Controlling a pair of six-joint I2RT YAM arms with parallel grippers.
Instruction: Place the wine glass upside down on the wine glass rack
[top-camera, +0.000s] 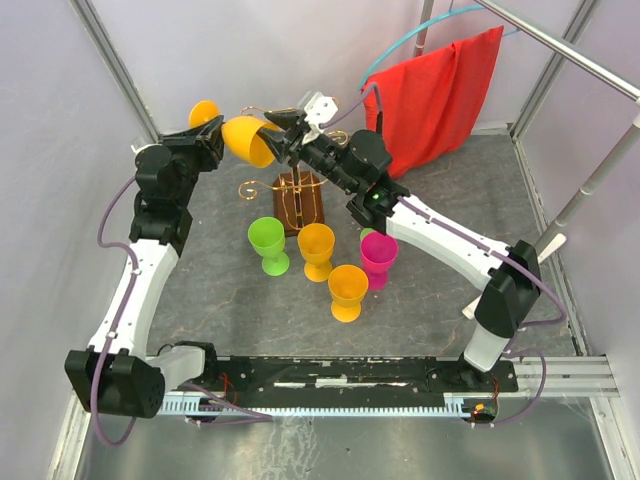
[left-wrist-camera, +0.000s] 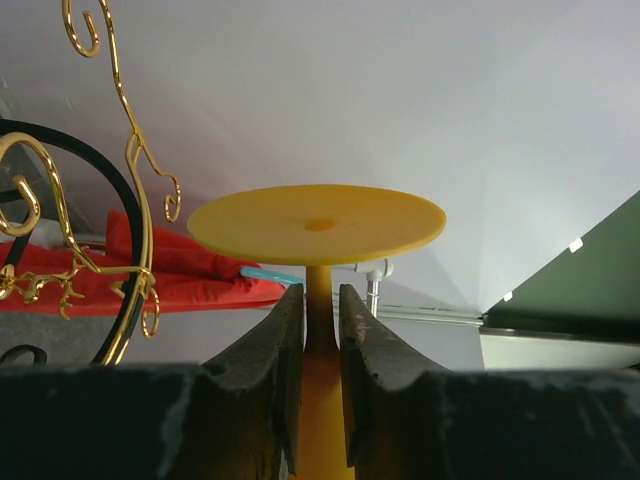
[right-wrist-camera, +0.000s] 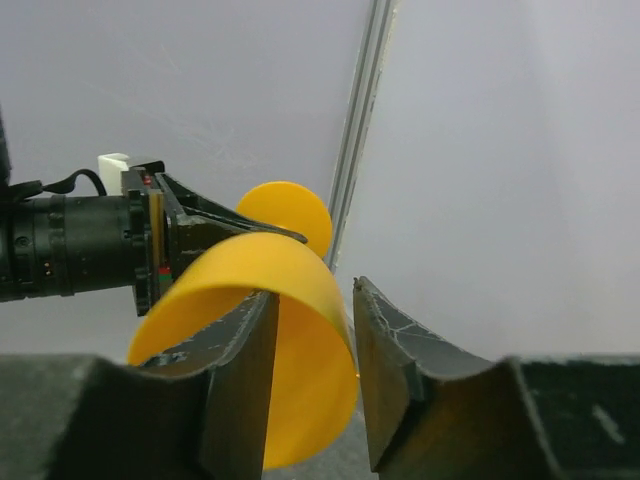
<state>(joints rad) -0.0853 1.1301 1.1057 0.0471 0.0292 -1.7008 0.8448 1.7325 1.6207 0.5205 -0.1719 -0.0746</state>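
A yellow wine glass (top-camera: 248, 140) is held on its side in the air, above and left of the gold wire rack (top-camera: 298, 190) on its brown wooden base. My left gripper (top-camera: 215, 135) is shut on the stem just below the round foot (left-wrist-camera: 318, 225). My right gripper (top-camera: 280, 135) is open and straddles the bowl's rim (right-wrist-camera: 300, 340): one finger is inside the bowl, the other outside. In the right wrist view the left gripper (right-wrist-camera: 200, 235) shows behind the bowl. The rack's gold scrolls (left-wrist-camera: 135, 200) show at the left of the left wrist view.
Several plastic glasses stand upright in front of the rack: green (top-camera: 267, 243), orange (top-camera: 316, 248), orange (top-camera: 348, 290) and magenta (top-camera: 379, 257). A red cloth (top-camera: 440, 95) hangs from a rail at the back right. Purple walls enclose the table.
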